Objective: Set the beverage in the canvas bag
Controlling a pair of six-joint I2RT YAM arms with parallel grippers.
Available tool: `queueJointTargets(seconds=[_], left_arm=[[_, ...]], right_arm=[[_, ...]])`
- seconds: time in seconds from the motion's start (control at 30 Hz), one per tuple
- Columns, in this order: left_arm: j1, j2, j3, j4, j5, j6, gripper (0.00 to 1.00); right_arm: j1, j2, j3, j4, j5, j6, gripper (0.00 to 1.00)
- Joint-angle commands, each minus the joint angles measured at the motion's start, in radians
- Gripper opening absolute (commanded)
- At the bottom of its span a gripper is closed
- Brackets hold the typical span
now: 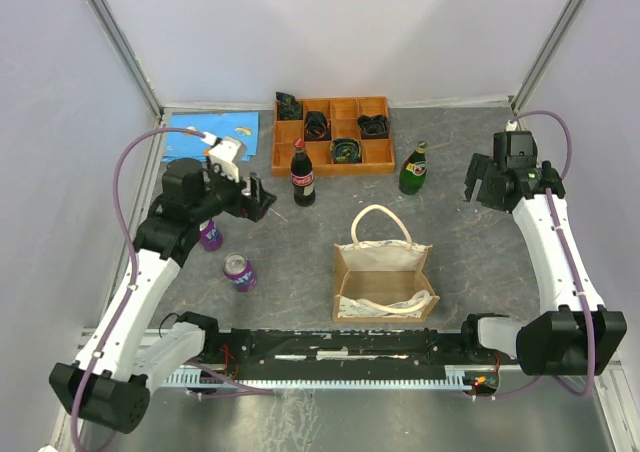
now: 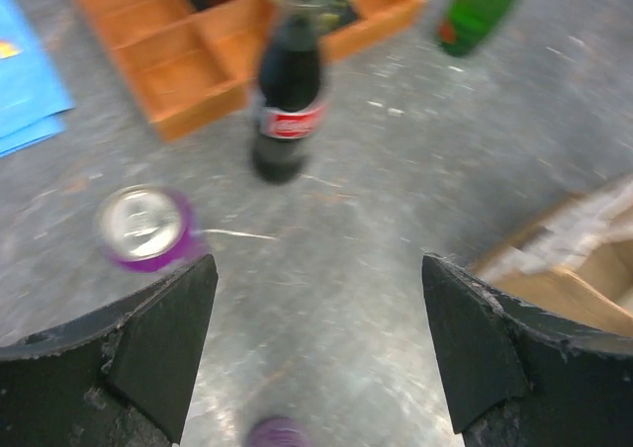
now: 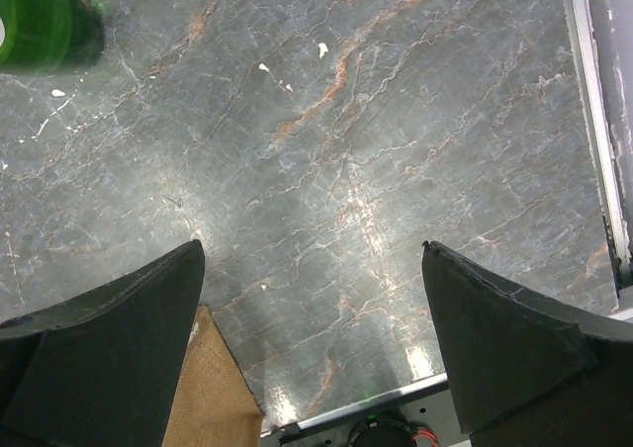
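Observation:
The canvas bag stands open at the table's middle front, one handle up, the other folded down; an edge of it shows in the left wrist view, a corner in the right. Beverages: a dark cola bottle, a green bottle, and three purple cans. One can sits beside my left finger. My left gripper is open and empty, just left of the cola bottle. My right gripper is open, right of the green bottle.
A wooden compartment tray with dark items sits at the back behind the cola bottle. A blue sheet lies at the back left. White walls close in the sides and back. The left wrist view is blurred.

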Motion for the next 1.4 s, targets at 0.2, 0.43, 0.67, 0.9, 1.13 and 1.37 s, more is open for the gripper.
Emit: queueJointTargets(seconds=[0.2,0.43,0.67,0.9,1.13,1.37], left_arm=[[-0.266,0.114,0.119,-0.088,0.183,-0.083,0.91],[-0.456,0.196,0.092,-0.021,0.19,-0.203,0.91],[-0.599,0.26,0.046,0.043,0.11,-0.284,0.91],[-0.672,0.364,0.064,0.078,-0.024,-0.386,0.91],[-0.729,0.451,0.088,0.057,-0.121,-0.424,0.91],[-0.751,0.513,0.178,0.028,-0.168,-0.347,0.25]], right_arm=[[-0.006,-0.032,0.039,-0.039,0.004,-0.022,0.99],[-0.005,-0.092,0.022,-0.084,-0.014,0.023,0.99],[-0.005,-0.17,-0.015,-0.135,0.007,0.019,0.99],[-0.004,-0.208,-0.017,-0.193,0.024,0.006,0.99],[-0.004,-0.223,-0.033,-0.206,0.038,-0.011,0.99],[-0.005,-0.231,-0.011,-0.214,0.018,-0.032,0.99]])
